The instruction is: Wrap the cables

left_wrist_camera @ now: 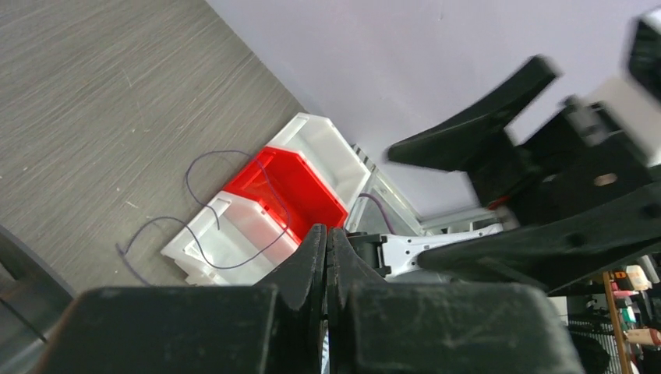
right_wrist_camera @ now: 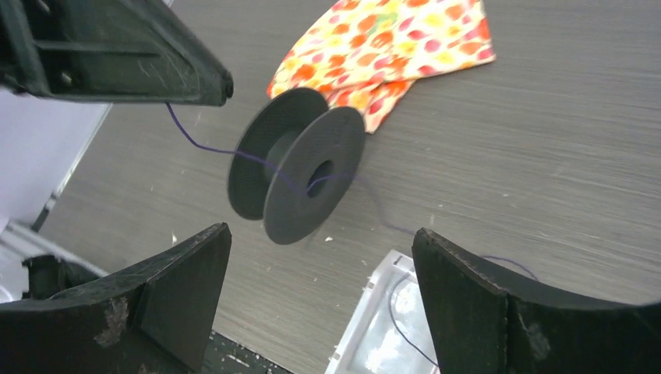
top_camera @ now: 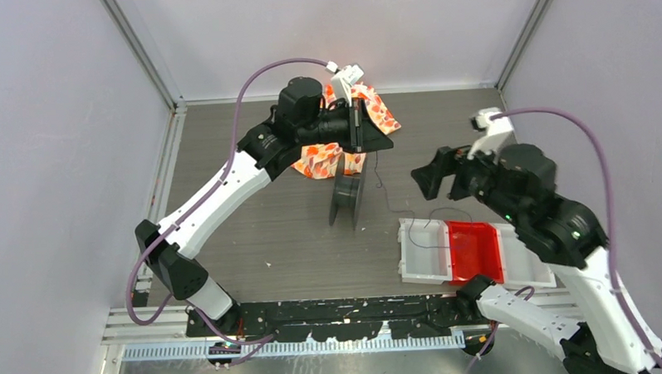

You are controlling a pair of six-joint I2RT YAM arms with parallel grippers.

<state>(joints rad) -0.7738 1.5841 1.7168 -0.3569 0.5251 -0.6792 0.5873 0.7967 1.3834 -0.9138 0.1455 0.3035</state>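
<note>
**Risks: thin cable, free-standing spool**

Left gripper (left_wrist_camera: 327,245): fingers pressed together. The right wrist view shows the cable (right_wrist_camera: 210,148) rising off the table into its tip, so I judge it to be pinched on the strand. The pinch itself is not visible.

Right gripper (right_wrist_camera: 321,234): fingers wide apart and holding nothing. It is high and near the spool (right_wrist_camera: 312,175).

Cable path: from the left gripper down past the spool, clear of it, then along the table (right_wrist_camera: 546,156) in loose loops draped over the white and red bins (left_wrist_camera: 312,202). I cannot tell whether any turns sit on the core.

Spool: black, standing on its flange rims, with nothing holding it. The patterned cloth (right_wrist_camera: 390,39) lies just behind it.

What could go wrong:
- Pulling the strand could roll or tip the spool, because nothing holds it in place.
- The slack loops could catch on a bin wall. The bins would then drag, or the cable would slip out of the pinch.
- The strand is very thin, so the grip is likely weak and a sideways tug could free it.
- The cable hanging beside the spool could ride off the rim instead of seating on the core.
- If the right fingers come down off-centre, they could knock the spool over.
</note>
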